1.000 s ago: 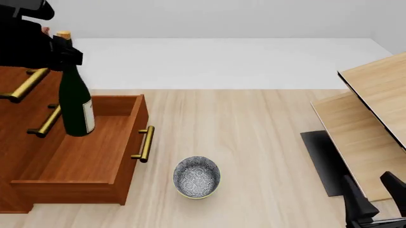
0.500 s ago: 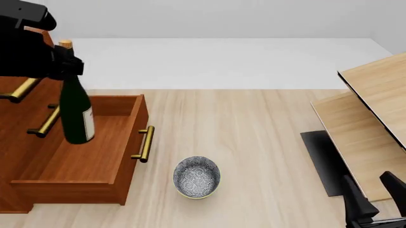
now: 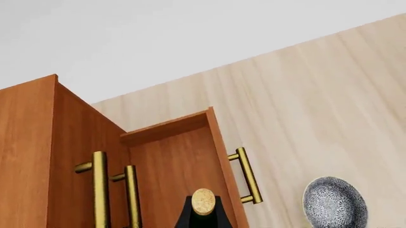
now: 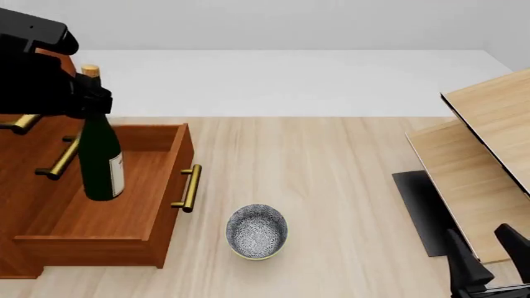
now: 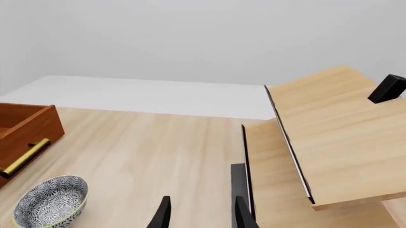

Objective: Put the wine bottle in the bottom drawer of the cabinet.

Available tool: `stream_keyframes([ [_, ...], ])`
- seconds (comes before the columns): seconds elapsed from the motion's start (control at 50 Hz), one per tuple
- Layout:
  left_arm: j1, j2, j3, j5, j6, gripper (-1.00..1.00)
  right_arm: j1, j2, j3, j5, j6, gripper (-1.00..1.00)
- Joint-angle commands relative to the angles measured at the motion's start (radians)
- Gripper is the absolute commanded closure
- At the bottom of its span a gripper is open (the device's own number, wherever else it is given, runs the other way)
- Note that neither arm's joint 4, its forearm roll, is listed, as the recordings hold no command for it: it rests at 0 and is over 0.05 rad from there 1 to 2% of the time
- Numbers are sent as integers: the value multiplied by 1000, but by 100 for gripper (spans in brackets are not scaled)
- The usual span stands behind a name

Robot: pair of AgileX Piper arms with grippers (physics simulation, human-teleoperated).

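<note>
**Front view: bottle hanging over the open bottom drawer**

So the biggest thing here is the table (image 4: 331, 161), pale wood planks, with a white stretch at the far side. On its left sits the cabinet (image 4: 21, 167), reddish-brown with brass bar handles. Over on the right there's some light pale-wood furniture (image 4: 488, 143) with a dark mat (image 4: 422, 211) beside it.

The bottom drawer (image 4: 124, 205) is pulled out wide open toward the middle of the table, brass handle facing the bowl side. Above its inside hangs the wine bottle (image 4: 100, 161), pretty much upright with only a slight lean, label low on the body. Can't tell if its base is touching the drawer floor or just above it.

The left gripper (image 4: 83, 93) is clamped around the bottle neck just under the cork. The left wrist view looks straight down on the cork between the two dark fingers, drawer underneath.

The right gripper (image 4: 488, 261) sits low at the near right corner, well apart from everything else, fingers spread with nothing between them; right wrist view shows the same gap.

Smallest bit: a patterned grey-white bowl (image 4: 257, 231) on the table, just past the drawer front, not touching it.
</note>
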Motion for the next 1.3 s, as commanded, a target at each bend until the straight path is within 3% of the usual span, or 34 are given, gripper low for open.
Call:
stream_keyframes([
  [0.02,5,5,-5,18,-82,100,2,0,1,3,-3,-100],
  [0.06,-29,16,-1,30,-114,100,1,0,0,0,3,-100],
  [0.1,-10,15,4,18,-97,100,2,0,1,1,-2,-100],
  [0.12,-37,20,6,24,-139,100,1,0,1,0,1,-100],
  [0.16,-11,15,13,11,-108,100,2,0,1,2,-3,-100],
  [0.18,-40,19,14,11,-167,100,2,0,1,2,0,-100],
  [0.26,-24,27,30,-7,-151,100,3,0,1,1,-1,-100],
  [0.3,-36,30,29,-8,-205,100,3,0,1,1,0,-100],
  [0.34,-21,28,36,-15,-173,100,2,0,0,1,-1,-100],
  [0.54,-16,31,59,-26,-190,100,3,0,1,4,-3,-100],
  [0.56,-31,30,64,-28,-216,100,2,0,2,4,-2,-100],
  [1.3,-7,60,154,-100,-190,100,0,0,1,5,-3,-100],
])
